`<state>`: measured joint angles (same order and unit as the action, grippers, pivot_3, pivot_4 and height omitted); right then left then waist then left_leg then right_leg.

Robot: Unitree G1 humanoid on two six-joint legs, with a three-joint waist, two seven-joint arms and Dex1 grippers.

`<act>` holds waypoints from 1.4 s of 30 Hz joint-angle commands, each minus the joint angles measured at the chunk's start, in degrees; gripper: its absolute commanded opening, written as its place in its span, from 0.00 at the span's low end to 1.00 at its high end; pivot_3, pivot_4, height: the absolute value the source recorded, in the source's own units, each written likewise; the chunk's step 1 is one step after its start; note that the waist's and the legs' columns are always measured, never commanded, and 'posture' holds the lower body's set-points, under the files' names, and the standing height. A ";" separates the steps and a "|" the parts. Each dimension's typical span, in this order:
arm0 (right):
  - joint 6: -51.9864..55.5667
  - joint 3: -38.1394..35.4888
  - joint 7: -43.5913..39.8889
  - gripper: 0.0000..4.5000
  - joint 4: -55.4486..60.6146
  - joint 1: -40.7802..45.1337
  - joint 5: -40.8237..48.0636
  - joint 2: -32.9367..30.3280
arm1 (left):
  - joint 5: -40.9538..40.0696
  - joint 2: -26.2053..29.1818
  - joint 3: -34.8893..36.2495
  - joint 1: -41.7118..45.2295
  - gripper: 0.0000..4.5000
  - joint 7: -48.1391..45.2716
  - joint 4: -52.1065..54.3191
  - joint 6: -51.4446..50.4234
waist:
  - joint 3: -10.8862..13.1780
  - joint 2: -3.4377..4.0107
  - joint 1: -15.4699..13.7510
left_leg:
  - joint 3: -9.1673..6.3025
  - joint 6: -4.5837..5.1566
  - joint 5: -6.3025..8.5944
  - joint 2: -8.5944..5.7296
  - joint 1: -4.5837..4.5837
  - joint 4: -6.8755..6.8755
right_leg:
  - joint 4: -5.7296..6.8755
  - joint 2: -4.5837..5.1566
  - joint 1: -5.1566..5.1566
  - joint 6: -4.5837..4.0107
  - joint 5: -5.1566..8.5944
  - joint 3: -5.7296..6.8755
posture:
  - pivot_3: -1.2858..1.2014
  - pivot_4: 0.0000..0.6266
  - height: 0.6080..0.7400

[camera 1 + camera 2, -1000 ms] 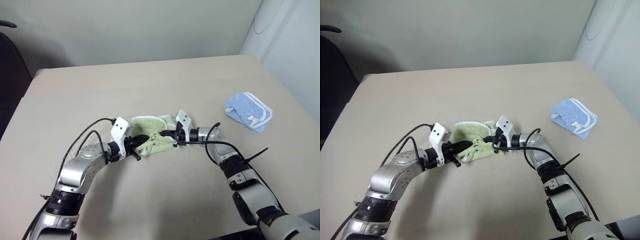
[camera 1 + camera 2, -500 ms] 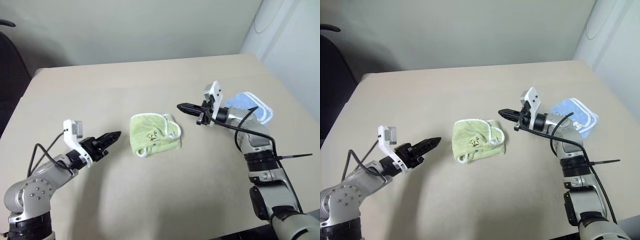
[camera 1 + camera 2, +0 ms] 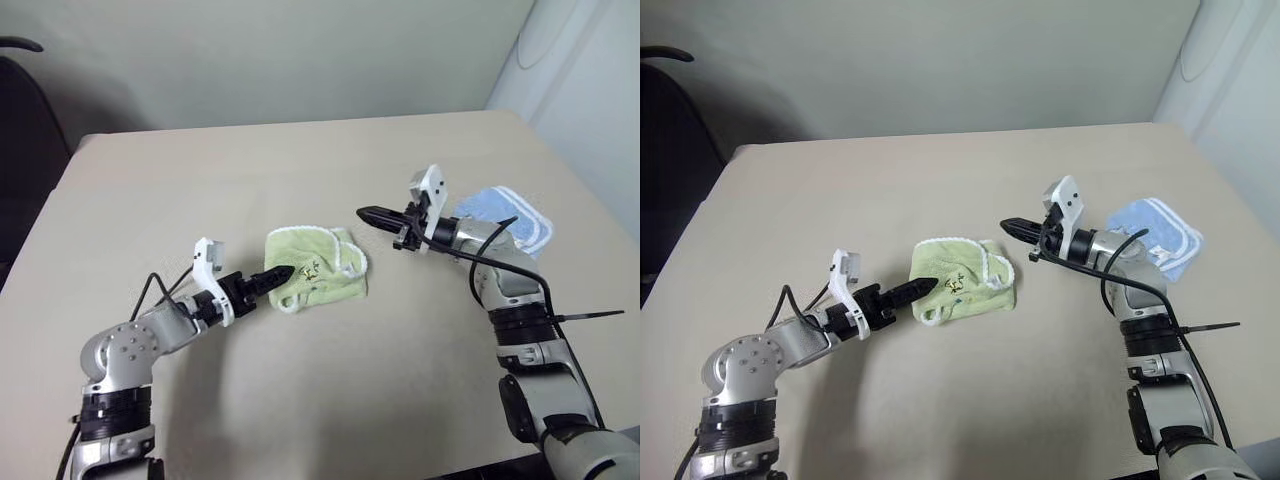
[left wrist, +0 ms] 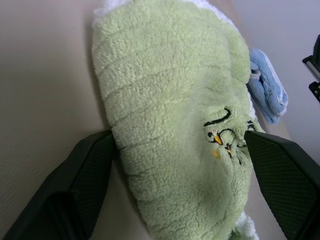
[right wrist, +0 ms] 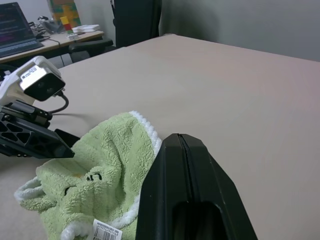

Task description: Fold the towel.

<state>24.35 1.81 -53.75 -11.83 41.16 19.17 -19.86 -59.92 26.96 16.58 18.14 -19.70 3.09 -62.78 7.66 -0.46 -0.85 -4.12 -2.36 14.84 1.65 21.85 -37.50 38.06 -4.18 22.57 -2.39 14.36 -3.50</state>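
Left eye view: the towel lies folded into a small bundle near the middle of the tan table, white edging curling along its right side and a small dark printed mark on its top face. The left gripper reaches in from the left with its tip at the towel's left edge. The right gripper hangs above the table to the right of the towel, apart from it, fingers pressed together with nothing between them. A light blue cloth with white trim lies well off to the right, partly behind the right arm.

Left wrist view: the two black fingers stand wide apart, one on each side of the towel, which fills the space between them without being pinched. The printed mark shows as black curved strokes with small orange dots; no letters can be read.

Right wrist view: the closed black fingers meet along one seam. Beyond them lies the towel, with a small white barcode tag at its near edge, its print too small to read
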 commanded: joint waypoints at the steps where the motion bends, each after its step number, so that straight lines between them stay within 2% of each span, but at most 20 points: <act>1: -0.29 -1.27 0.99 0.00 3.56 -0.27 1.31 -0.33 | 1.22 -2.70 -3.34 1.48 0.99 -0.43 -1.96 -1.64 | 0.00 0.00 -0.36 | -0.01 0.01 0.00 -0.01 0.00 -0.06 | 0.00 0.00 -0.05 0.04 -0.03 0.00 | 0.52 0.24 1.00; 6: -0.23 -1.10 1.75 0.00 4.32 -1.04 1.29 -0.09 | 1.91 -5.77 -3.93 3.76 0.99 -0.17 -2.21 -2.27 | 0.00 0.00 -0.90 | -0.03 0.21 0.10 -0.02 0.01 -0.50 | -0.05 0.01 -0.27 0.23 -0.11 0.00 | 0.52 0.24 1.00; 9: -0.28 -1.05 2.02 0.00 4.26 -1.00 1.24 0.04 | 2.12 -6.47 -3.24 4.33 0.87 -0.11 -2.15 -2.39 | 0.00 0.00 -0.89 | 0.00 0.27 0.14 -0.05 0.02 -0.57 | -0.12 0.04 -0.29 0.32 -0.16 -0.03 | 0.52 0.24 1.00; 13: -0.58 -0.84 2.16 0.00 3.78 -0.68 1.08 0.21 | 2.37 -6.83 -1.88 4.30 0.56 -0.19 -1.89 -2.12 | 0.00 0.00 -0.87 | 0.01 0.27 0.14 -0.05 0.03 -0.55 | -0.11 0.03 -0.25 0.32 -0.16 -0.04 | 0.52 0.24 1.00; 19: -0.98 -0.83 2.39 0.00 3.10 -0.33 0.78 0.37 | 1.82 -7.40 1.60 3.74 0.05 1.54 -0.89 -0.76 | 0.00 0.00 -0.79 | 0.04 0.27 0.14 -0.05 0.03 -0.53 | -0.11 0.03 -0.21 0.32 -0.16 -0.08 | 0.52 0.24 1.00; 20: -1.09 -0.94 2.57 0.00 2.89 -0.22 0.70 0.41 | 1.70 -7.44 2.26 3.56 0.00 1.92 -0.57 -0.59 | 0.00 0.00 -0.75 | 0.04 0.27 0.14 -0.05 0.03 -0.53 | -0.11 0.03 -0.21 0.32 -0.15 -0.08 | 0.52 0.24 1.00; 28: -2.14 -2.55 4.01 0.00 0.96 0.60 0.41 -0.15 | -0.39 -6.32 13.78 5.21 0.00 10.02 -0.08 3.70 | 0.01 0.00 0.01 | 0.06 0.26 0.13 -0.05 0.03 -0.48 | -0.11 0.01 -0.16 0.32 -0.15 -0.13 | 0.52 0.24 1.00; 31: -2.79 -2.85 3.96 0.00 -0.01 0.84 0.36 -0.58 | -1.55 -3.23 22.48 7.74 0.00 15.66 -1.29 7.90 | 0.02 -0.03 0.30 | 0.06 0.26 0.13 -0.04 0.03 -0.47 | -0.10 0.00 -0.14 0.32 -0.15 -0.14 | 0.52 0.24 1.00; 33: -3.36 -2.97 3.76 0.00 -1.00 1.23 0.37 -0.79 | -0.55 0.99 28.38 7.02 0.00 17.66 -2.32 10.73 | 0.02 -0.03 1.01 | 0.05 0.26 0.13 -0.03 0.03 -0.44 | -0.09 -0.05 -0.09 0.31 -0.16 -0.22 | 0.52 0.24 1.00; 39: -5.23 -2.24 3.04 0.00 -3.86 2.41 0.13 -0.09 | 3.61 7.35 37.20 -0.93 0.00 18.63 -8.24 15.86 | 0.03 -0.01 1.52 | 0.05 0.25 0.13 -0.02 0.03 -0.34 | -0.14 -0.18 0.01 0.30 -0.15 -0.52 | 0.52 0.24 1.00; 42: -6.58 -1.63 2.38 0.00 -6.21 3.75 -0.13 0.89 | 2.66 3.98 40.74 -5.96 0.00 20.98 -11.34 16.90 | 0.03 -0.02 1.67 | 0.05 0.26 0.13 -0.02 0.03 -0.33 | -0.13 -0.18 0.04 0.30 -0.16 -0.57 | 0.52 0.24 1.00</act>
<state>19.56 0.24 -50.51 -18.35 43.01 18.82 -19.28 -56.94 31.69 55.42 13.18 0.58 -8.05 -47.47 7.69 -0.49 0.82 -4.07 -2.10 14.98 1.63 21.88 -37.83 37.94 -4.37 22.61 -2.10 14.20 -4.09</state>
